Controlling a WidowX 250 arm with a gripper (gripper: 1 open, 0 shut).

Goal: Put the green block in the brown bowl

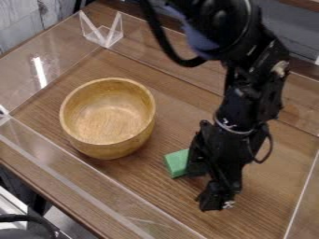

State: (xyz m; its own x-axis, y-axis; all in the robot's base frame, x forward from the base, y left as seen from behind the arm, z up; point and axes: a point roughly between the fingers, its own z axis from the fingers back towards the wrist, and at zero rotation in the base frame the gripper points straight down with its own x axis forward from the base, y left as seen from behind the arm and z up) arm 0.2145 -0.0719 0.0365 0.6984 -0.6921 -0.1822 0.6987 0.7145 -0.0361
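On the wooden surface point(100, 191) we saw the brown bowl point(110, 116) empty at left and our wide-open, empty hand point(210, 182) straddling the green block point(177, 164) at lower centre, seemingly light, rigid, best pinched across its narrow sides.

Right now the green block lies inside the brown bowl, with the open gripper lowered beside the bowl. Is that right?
Not quite. The camera view shows the green block on the table beside the brown bowl, which is empty. The open gripper is lowered at the block.
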